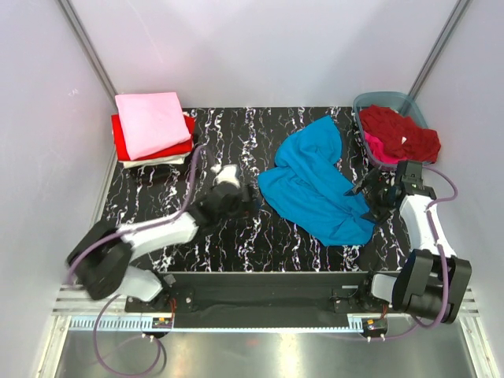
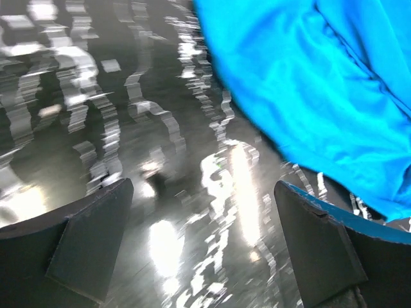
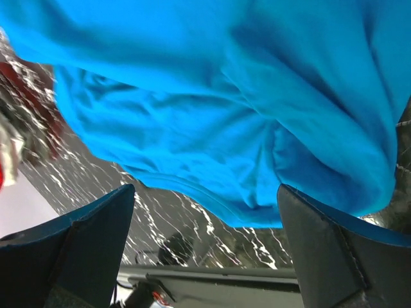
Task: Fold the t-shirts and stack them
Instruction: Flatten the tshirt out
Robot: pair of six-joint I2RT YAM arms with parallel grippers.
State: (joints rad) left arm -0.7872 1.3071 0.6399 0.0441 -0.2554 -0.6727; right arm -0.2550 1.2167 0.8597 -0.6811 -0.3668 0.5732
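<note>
A turquoise blue t-shirt [image 1: 319,183] lies crumpled on the black marbled table [image 1: 236,236], right of centre. My right gripper [image 1: 376,191] stands open at its right edge, and the cloth [image 3: 212,109] fills the right wrist view just past the fingertips. My left gripper [image 1: 250,198] is open just left of the shirt, over bare table, with the blue cloth [image 2: 321,83] at upper right in its wrist view. A folded stack sits at the back left: pale pink t-shirt [image 1: 151,123] on top, bright red [image 1: 120,138] under it, white [image 1: 161,161] at the bottom.
A grey-blue plastic tub [image 1: 383,102] at the back right holds dark red [image 1: 398,130] and magenta [image 1: 376,146] t-shirts. White walls close in the table on three sides. The arms' bases sit on a black rail [image 1: 260,287] at the near edge.
</note>
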